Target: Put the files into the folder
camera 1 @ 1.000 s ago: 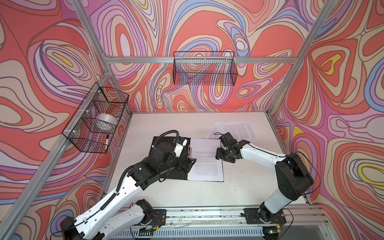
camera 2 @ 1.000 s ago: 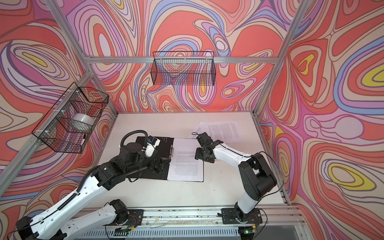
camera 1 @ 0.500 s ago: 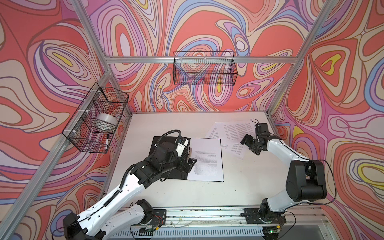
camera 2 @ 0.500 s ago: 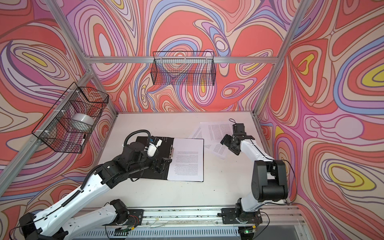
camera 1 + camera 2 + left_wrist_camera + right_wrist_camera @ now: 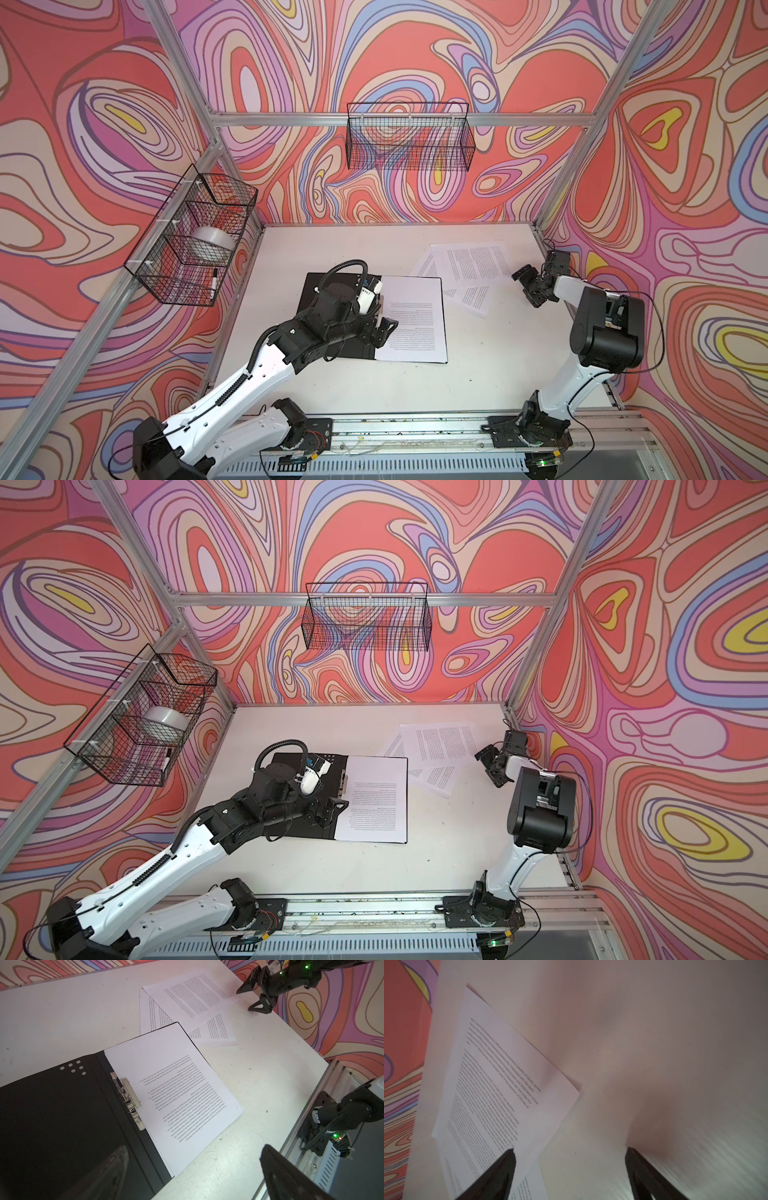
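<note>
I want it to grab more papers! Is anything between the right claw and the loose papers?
No, nothing visible is in the way. The open right claw sits right at the edge of the loose papers, over bare table.

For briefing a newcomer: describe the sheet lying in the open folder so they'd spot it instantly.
On the white table, find the open black folder. The sheet covers its right half, beside the metal clip. Unlike the loose sheets fanned out behind, it lies square within the folder's edges.
</note>
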Tool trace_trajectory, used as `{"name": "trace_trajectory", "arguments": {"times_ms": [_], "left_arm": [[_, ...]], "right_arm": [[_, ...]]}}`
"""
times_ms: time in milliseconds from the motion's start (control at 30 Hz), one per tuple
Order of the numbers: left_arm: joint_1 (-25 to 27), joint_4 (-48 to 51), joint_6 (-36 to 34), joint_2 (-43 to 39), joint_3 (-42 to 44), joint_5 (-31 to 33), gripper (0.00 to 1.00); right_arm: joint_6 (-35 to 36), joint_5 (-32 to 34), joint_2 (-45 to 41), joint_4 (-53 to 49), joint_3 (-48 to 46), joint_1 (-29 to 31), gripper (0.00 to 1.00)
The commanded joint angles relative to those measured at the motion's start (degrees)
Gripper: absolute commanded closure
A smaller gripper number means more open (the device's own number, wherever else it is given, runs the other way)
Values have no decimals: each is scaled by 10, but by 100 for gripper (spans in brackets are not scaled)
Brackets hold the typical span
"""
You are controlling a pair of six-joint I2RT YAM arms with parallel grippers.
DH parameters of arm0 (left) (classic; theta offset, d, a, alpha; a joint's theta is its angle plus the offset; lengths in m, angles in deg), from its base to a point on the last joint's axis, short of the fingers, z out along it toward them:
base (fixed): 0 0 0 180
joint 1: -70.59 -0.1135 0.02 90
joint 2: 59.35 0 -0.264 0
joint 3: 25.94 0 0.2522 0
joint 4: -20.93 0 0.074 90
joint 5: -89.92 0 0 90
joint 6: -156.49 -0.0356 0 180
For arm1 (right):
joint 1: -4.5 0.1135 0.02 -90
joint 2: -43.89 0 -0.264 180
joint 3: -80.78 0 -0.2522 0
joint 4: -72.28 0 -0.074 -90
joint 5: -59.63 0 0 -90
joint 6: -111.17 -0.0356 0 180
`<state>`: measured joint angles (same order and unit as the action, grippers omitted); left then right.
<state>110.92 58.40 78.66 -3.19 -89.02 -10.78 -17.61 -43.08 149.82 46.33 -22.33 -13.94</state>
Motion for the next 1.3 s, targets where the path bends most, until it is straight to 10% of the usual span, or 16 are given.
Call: {"name": "trace_trajectory", "arguments": {"times_ms": [0,800,1267], "left_arm": [[-3,-22,-12,7,5,-22,0],[-3,-65,29,128,-47,-39,0],[-3,-101,55,156,-53,-57,0]], "right_arm": [[-7,-18,45,31,17,-7,13],[-23,-303,151,169,59,11,14],[-42,-358,128,238,34,55,42]]}}
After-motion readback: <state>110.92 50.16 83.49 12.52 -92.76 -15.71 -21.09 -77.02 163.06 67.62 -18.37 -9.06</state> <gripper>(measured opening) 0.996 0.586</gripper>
